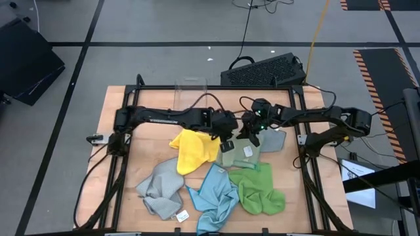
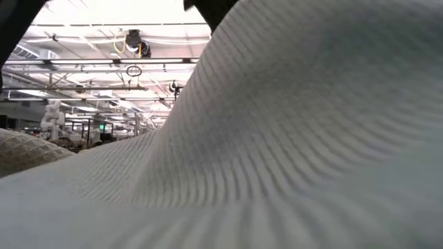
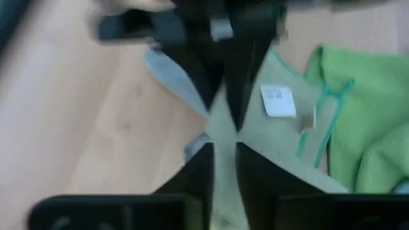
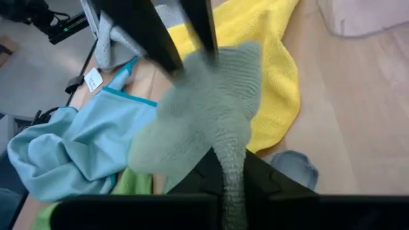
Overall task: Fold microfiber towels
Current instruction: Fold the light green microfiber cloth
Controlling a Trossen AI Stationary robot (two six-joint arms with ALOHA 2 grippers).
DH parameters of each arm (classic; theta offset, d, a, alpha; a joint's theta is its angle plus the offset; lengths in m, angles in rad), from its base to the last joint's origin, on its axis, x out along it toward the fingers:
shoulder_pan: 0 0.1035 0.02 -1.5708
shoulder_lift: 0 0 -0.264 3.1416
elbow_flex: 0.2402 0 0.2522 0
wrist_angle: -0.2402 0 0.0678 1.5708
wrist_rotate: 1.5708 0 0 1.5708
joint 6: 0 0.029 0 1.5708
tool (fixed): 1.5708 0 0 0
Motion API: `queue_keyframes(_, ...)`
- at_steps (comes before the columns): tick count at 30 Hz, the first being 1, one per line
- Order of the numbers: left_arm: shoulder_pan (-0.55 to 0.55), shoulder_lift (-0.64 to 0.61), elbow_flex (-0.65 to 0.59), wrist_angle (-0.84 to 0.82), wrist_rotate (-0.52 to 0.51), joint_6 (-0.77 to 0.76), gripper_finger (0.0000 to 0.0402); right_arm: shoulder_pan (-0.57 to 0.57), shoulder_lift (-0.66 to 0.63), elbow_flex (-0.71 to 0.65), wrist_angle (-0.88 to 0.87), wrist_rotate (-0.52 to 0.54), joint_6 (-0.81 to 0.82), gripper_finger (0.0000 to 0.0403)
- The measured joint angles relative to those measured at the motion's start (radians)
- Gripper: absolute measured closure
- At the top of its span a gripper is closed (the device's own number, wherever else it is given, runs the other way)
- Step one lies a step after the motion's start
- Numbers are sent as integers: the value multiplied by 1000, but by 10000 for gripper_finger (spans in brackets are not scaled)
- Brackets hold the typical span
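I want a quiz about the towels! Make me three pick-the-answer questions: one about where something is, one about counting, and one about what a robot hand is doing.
1. Which lies between the grey microfiber towel and the bright green microfiber towel?
A. a yellow one
B. the light blue square towel
C. an orange one

2. How many grey towels show?
A. two
B. four
C. none

3. What is the right gripper doing?
A. shut on the pale green soft towel
B. wide open over bare wood
C. lifting a clear bin

Answers: 1 B, the high view shows it between them. 2 A, a second grey towel lies by the right arm. 3 A, the cloth is pinched between its fingers.
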Motion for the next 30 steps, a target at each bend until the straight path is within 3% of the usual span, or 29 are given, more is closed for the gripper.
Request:
queue_keyframes(8, -24, -77, -6, -219, -130, -340, 178, -1, -77, 0, -20, 58, 47, 395)
queue_keyframes(12, -64, -70, -101, -64, -176, -329, 133, -1, -104, 0, -27, 78, 68, 395)
queue_keyframes(15, -90, -69, -147, 0, -173, -371, 117, -1, -137, 0, -37, 79, 85, 398)
queue_keyframes(22, -147, -121, -147, 18, -206, -385, 122, -1, -260, 0, -81, 125, 106, 397)
queue_keyframes(28, -159, -211, -146, 69, -383, -354, 89, -1, -325, 0, -96, 132, 149, 397)
queue_keyframes(30, -146, -221, -144, 93, -385, -353, 75, -1, -340, 0, -97, 131, 154, 398)
